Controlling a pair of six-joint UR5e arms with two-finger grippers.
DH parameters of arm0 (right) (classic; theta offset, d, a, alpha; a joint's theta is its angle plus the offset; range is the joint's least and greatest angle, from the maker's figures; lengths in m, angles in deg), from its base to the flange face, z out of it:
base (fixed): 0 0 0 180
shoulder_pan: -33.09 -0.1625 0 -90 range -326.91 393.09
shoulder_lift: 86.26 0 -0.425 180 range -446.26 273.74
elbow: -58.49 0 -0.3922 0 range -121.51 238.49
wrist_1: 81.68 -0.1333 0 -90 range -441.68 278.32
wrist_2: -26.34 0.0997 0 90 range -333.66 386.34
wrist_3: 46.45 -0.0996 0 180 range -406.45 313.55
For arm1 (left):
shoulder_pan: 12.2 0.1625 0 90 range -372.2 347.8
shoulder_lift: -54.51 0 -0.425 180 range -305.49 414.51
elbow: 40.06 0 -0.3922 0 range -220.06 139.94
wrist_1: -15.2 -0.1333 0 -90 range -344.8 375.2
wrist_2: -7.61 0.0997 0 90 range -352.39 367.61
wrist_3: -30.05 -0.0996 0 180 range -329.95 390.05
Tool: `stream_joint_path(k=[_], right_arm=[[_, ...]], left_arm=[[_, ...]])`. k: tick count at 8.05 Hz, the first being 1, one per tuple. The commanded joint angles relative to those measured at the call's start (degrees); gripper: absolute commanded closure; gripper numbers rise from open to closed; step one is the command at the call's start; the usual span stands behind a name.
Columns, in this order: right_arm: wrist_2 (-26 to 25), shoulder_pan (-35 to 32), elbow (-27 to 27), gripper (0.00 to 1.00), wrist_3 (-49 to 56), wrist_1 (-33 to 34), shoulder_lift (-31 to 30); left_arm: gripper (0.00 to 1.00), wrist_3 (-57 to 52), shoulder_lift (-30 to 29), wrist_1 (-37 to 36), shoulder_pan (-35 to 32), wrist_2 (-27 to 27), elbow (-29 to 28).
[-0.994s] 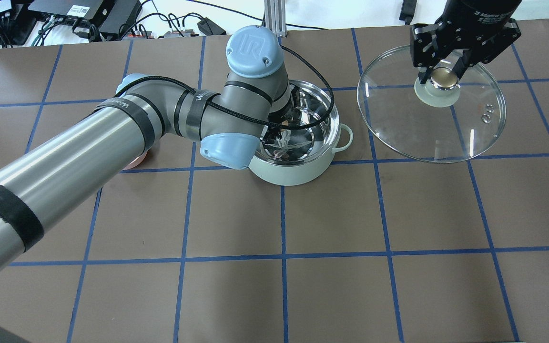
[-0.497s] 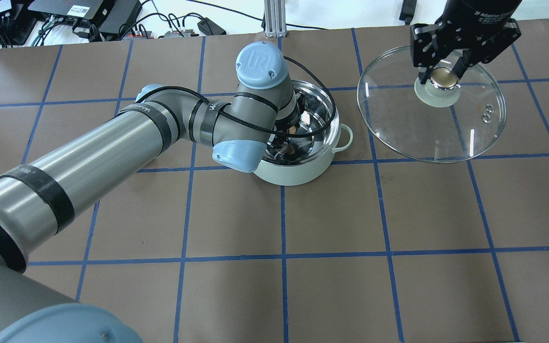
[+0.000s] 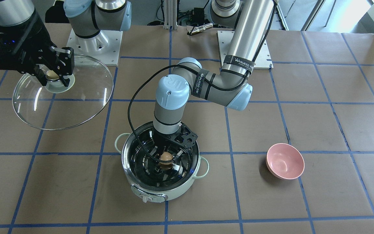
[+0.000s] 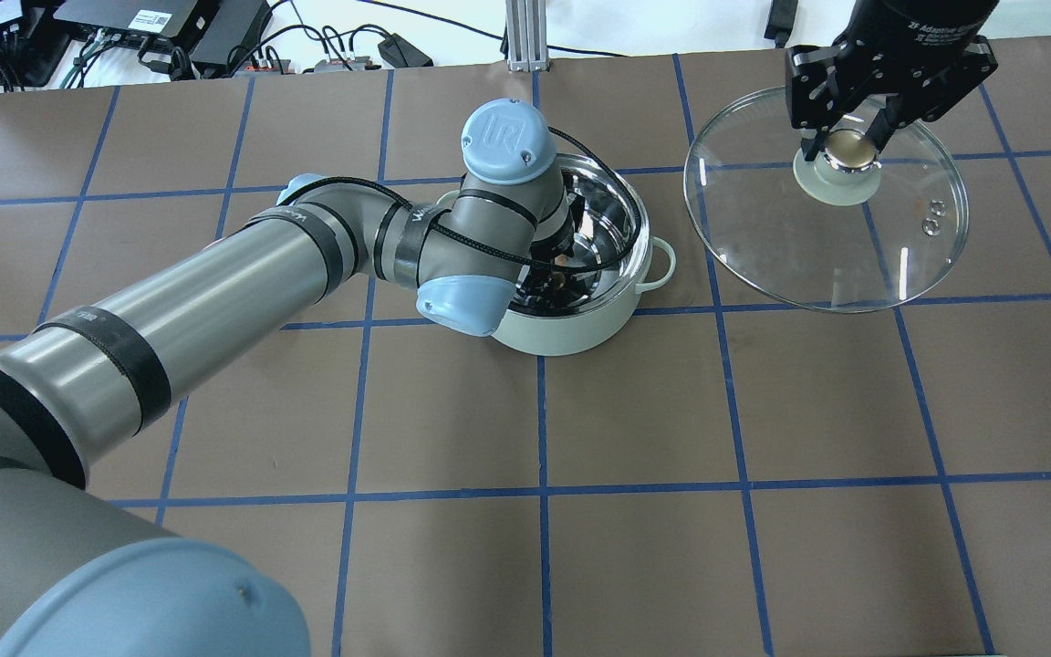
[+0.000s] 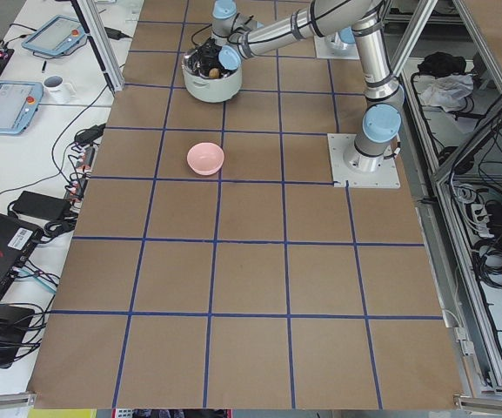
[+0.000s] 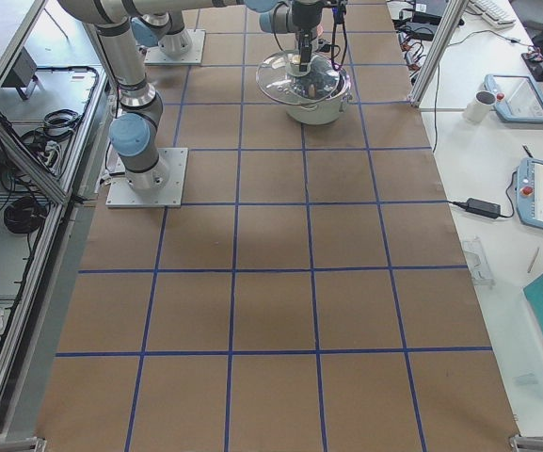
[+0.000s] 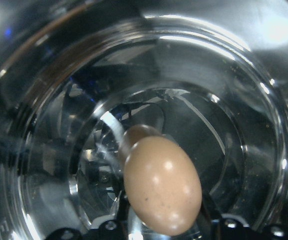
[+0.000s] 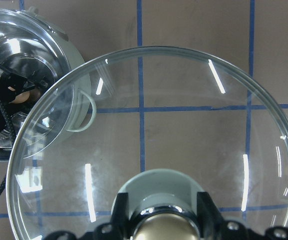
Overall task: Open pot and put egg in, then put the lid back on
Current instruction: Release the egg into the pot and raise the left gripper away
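Observation:
The mint-green pot (image 3: pixel 161 192) stands open at mid table; it also shows in the overhead view (image 4: pixel 562 334). My left gripper (image 3: pixel 166 159) reaches down inside the pot and is shut on the tan egg (image 3: pixel 166 157). In the left wrist view the egg (image 7: pixel 161 185) hangs just above the shiny steel bottom. My right gripper (image 4: pixel 848 148) is shut on the golden knob of the glass lid (image 4: pixel 817 246). It holds the lid (image 3: pixel 76 100) off to the side of the pot, above the table. The lid's rim overlaps the pot's edge in the right wrist view (image 8: pixel 183 125).
A pink bowl (image 3: pixel 285 161) sits on the brown mat on my left side of the pot, with nothing in it. Cables and electronics lie along the table's far edge in the overhead view (image 4: pixel 170 36). Blue tape lines grid the mat.
My left arm has swung further over the pot and carried the egg down inside it. My right arm and the lid have not moved.

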Motion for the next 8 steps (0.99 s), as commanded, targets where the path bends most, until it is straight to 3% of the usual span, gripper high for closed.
stream_joint_path(k=[1,2,6,8], right_arm=[[0.0,0.0,0.0,0.59,0.0,0.0,0.0],[0.0,0.0,0.0,0.59,0.0,0.0,0.0],[-0.2,0.0,0.0,0.59,0.0,0.1,0.2],[-0.2,-0.2,0.5,0.59,-0.1,1.0,1.0]], left_arm=[[0.48,1.3,-0.4,0.0,0.0,0.0,-0.1],[0.35,1.3,-0.3,0.0,0.0,0.1,-0.1],[0.2,0.8,3.6,0.1,0.0,0.0,-0.2],[0.09,-1.8,8.4,1.0,0.1,0.2,-0.5]])
